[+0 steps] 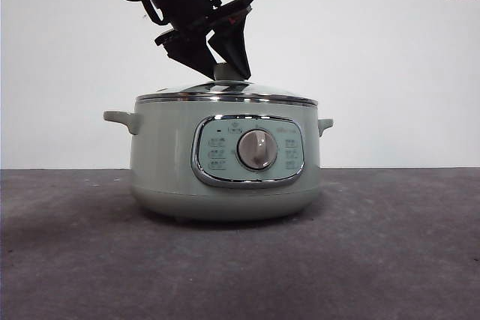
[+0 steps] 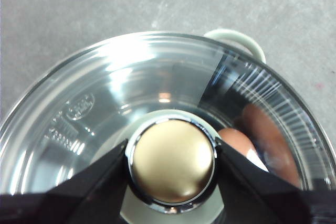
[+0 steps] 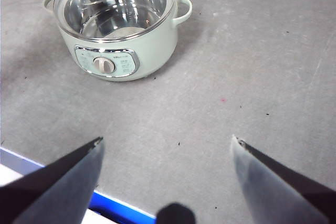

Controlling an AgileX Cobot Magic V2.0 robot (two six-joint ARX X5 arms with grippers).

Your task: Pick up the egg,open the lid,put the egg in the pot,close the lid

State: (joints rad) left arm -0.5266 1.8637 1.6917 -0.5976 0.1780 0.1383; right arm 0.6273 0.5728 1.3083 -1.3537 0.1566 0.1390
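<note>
Your left gripper [image 2: 171, 162] pinches the knob of the lid [image 2: 131, 85], which sits on the pot [image 1: 225, 162]. The egg [image 2: 239, 142] shows inside through the glass. Remaining: release. Right gripper [image 3: 167, 153] waits spread above the worktop [image 3: 252, 77].

Black wedge-shaped jaws taper to points on the left gripper [image 1: 223, 65], a black cable trailing above; the right gripper [image 3: 167, 148] shows matching dark, pale-faced jaws.
</note>
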